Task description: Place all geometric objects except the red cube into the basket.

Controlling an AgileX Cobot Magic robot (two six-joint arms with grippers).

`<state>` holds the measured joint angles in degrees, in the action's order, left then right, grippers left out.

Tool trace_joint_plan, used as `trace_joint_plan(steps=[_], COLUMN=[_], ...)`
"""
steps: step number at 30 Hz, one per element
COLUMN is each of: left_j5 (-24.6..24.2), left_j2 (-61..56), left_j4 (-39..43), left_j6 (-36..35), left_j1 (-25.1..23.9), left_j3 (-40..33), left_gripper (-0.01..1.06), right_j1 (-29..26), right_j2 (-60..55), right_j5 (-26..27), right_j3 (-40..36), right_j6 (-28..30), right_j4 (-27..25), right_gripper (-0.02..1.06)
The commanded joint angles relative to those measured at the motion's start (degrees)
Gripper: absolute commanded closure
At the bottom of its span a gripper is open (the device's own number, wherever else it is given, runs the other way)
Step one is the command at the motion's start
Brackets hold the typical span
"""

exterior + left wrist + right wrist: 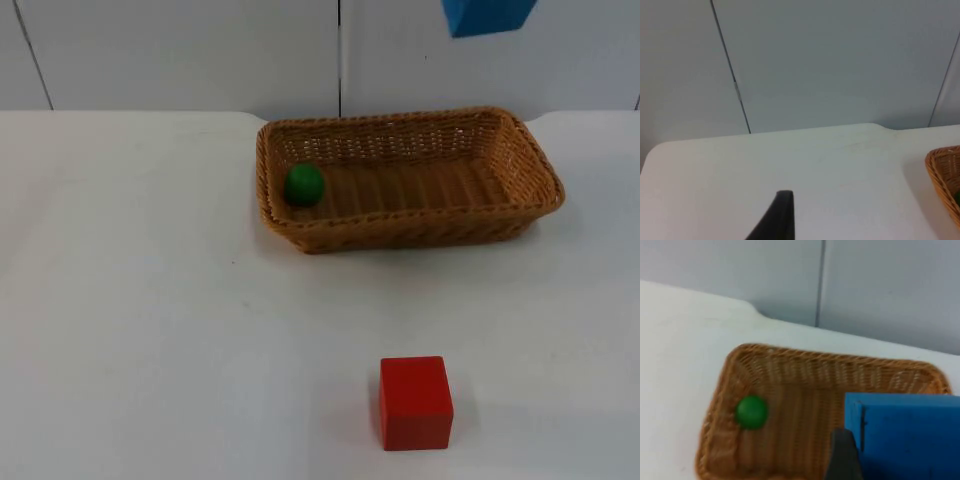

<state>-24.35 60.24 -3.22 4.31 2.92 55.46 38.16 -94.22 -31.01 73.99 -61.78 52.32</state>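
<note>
Our right gripper [850, 460] is clamped on the blue block [905, 435] and holds it high above the basket [300, 235], where the green ball [304, 185] lies. We think the block is hard, light and smooth, so flat sides are best to squeeze. Its long side runs along the basket. Our left gripper [777, 220] waits beside it; we cannot tell its fingers. The red cube [415, 402] stays out.

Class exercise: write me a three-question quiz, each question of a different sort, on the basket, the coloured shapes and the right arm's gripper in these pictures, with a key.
1. True or false: the green ball lies inside the basket.
2. Which shape stands on the table outside the basket? A red cube; B green ball; C blue block.
3. Fill in: the right gripper holds the blue block above the ____.

Key: 1 true; 2 A; 3 basket.
</note>
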Motion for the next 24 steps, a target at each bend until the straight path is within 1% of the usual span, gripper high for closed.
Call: trace_joint_plan(steps=[1,2,4,6,7,9,10,11,12,15,16,17,18,19,21,24], left_j5=[1.16,1.16,1.16,1.16,1.16,1.16,1.14,1.14,1.14,1.14,1.14,1.14,1.14,1.14,1.14,1.14], left_j2=[-0.29,-0.29,-0.29,-0.29,-0.29,-0.29,-0.29,-0.18,-0.18,-0.03,0.06,0.06,0.33,0.44,0.46,0.46], left_j4=[0.11,0.11,0.11,0.11,0.11,0.11,0.34,0.32,0.32,1.04,1.21,1.21,1.20,1.20,1.43,2.65], left_j6=[-0.26,-0.26,-0.26,-0.26,-0.26,-0.26,-0.26,-0.26,-0.26,-0.26,-0.26,-0.26,-0.26,-0.26,-0.26,-0.26], left_j1=[-0.22,-0.22,-0.22,-0.22,-0.22,-0.22,-0.22,-0.22,-0.22,-0.22,-0.22,-0.22,-0.22,-0.22,-0.22,-0.22], left_j3=[-0.26,-0.26,-0.26,-0.26,-0.26,-0.26,-0.26,-0.26,-0.26,-0.26,-0.26,-0.26,-0.26,-0.26,-0.26,-0.26], left_gripper=[0.00,0.00,0.00,0.00,0.00,0.00,0.00,0.00,0.00,0.00,0.00,0.00,0.00,0.00,0.00,0.00], right_j1=[-3.87,-3.87,-6.57,-8.86,-8.86,-10.04,-10.31,-10.31,-10.31,-10.31,-10.39,-10.39,-10.39,-10.39,-10.39,-10.39], right_j2=[-2.08,-2.08,-4.35,-7.68,-7.68,-11.53,-15.10,-17.61,-17.61,-24.27,-26.00,-26.00,-27.88,-29.64,-33.31,-35.70], right_j5=[4.65,4.65,6.82,8.19,8.19,8.52,8.52,8.52,8.52,8.41,8.33,8.33,7.99,7.52,6.18,5.44], right_j3=[0.24,0.24,0.24,0.24,0.24,1.25,3.37,5.34,5.34,11.49,14.22,14.22,15.95,17.59,21.32,23.13], right_j6=[-0.98,-0.98,-2.26,-2.27,-2.27,-1.65,0.47,1.38,1.38,2.62,3.21,3.21,4.35,5.88,10.70,11.32], right_j4=[1.23,1.23,1.11,1.29,1.29,1.40,1.40,1.15,1.15,0.49,-1.30,-1.30,-2.85,-4.49,-9.22,-10.55], right_gripper=[0.90,0.90,0.90,0.90,0.90,0.90,0.90,0.90,0.90,0.90,0.90,0.90,0.90,0.90,0.90,0.90])
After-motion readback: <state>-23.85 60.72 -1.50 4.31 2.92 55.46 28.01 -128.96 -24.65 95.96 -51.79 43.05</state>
